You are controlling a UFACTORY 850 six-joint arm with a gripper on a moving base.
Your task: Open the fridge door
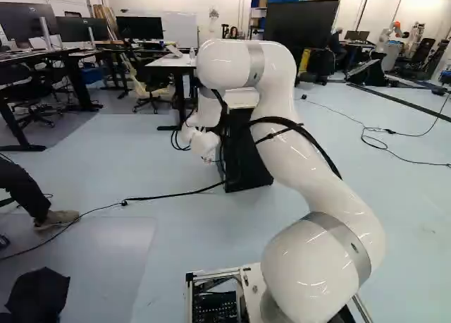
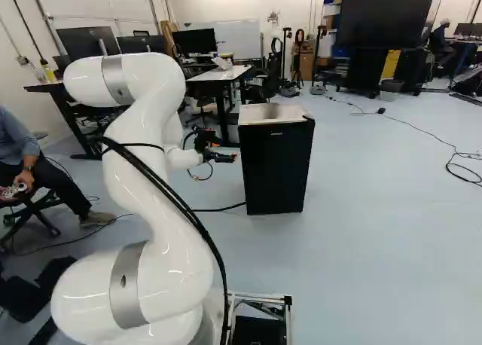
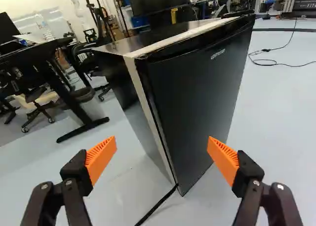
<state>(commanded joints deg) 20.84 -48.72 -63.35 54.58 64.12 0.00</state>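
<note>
The black fridge (image 2: 276, 168) stands upright on the pale floor (image 2: 361, 247), ahead of the base; in the left base view, the arm (image 1: 317, 175) hides a part of it. Its door (image 3: 202, 83) is the dark face with small light lettering near the upper edge, and it appears to be closed against the body. In the right base view, the gripper (image 2: 227, 149) is at the left side of the fridge, near to it but not touching. In the wrist view, the two fingers of the gripper (image 3: 161, 144) stand wide apart, with orange pads (image 3: 101, 159), and nothing is clamped between them. The fridge is ahead of them, and its vertical corner, where a pale strip runs down beside the door, is seen between the two fingers. A black cable (image 3: 157, 204) lies on the floor and reaches the bottom of this corner. Behind the fridge, there is a table (image 2: 218, 75) with a light top, and more to the right in the same view stands a large dark screen (image 2: 385, 15).
</note>
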